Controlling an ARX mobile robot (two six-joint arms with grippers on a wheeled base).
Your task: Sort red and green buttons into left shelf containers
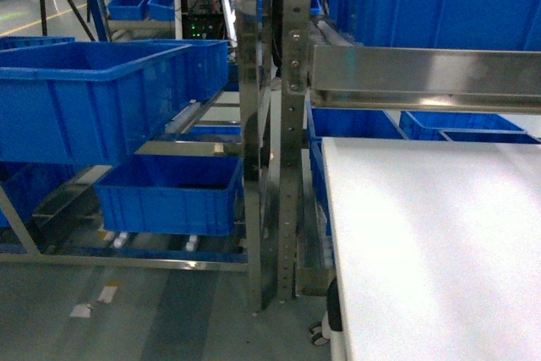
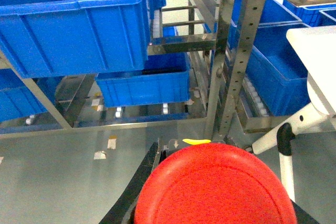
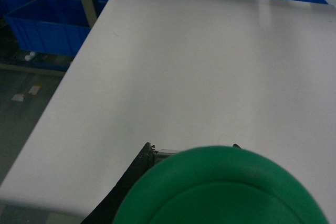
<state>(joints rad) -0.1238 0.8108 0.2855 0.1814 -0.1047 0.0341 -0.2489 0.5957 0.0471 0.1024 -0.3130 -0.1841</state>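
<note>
The red button point(image 2: 215, 187) fills the bottom of the left wrist view, its domed cap close to the camera. My left gripper point(image 2: 205, 148) is shut on it, with one dark finger point(image 2: 142, 182) showing at the cap's left, over the grey floor in front of the left shelf. A large deep blue container point(image 2: 73, 24) point(image 1: 84, 95) sits on that shelf, up and to the left. My right gripper point(image 3: 191, 150) is shut on the green button point(image 3: 220, 192), above the white table point(image 3: 199, 61). Neither gripper shows in the head view.
A smaller blue bin point(image 1: 169, 192) point(image 2: 142, 87) rests on the lower shelf level. Perforated steel uprights point(image 1: 292, 124) point(image 2: 236, 51) stand between shelf and table. More blue bins point(image 1: 461, 124) sit behind the white table point(image 1: 431, 243). Paper scraps point(image 1: 93, 302) lie on the floor.
</note>
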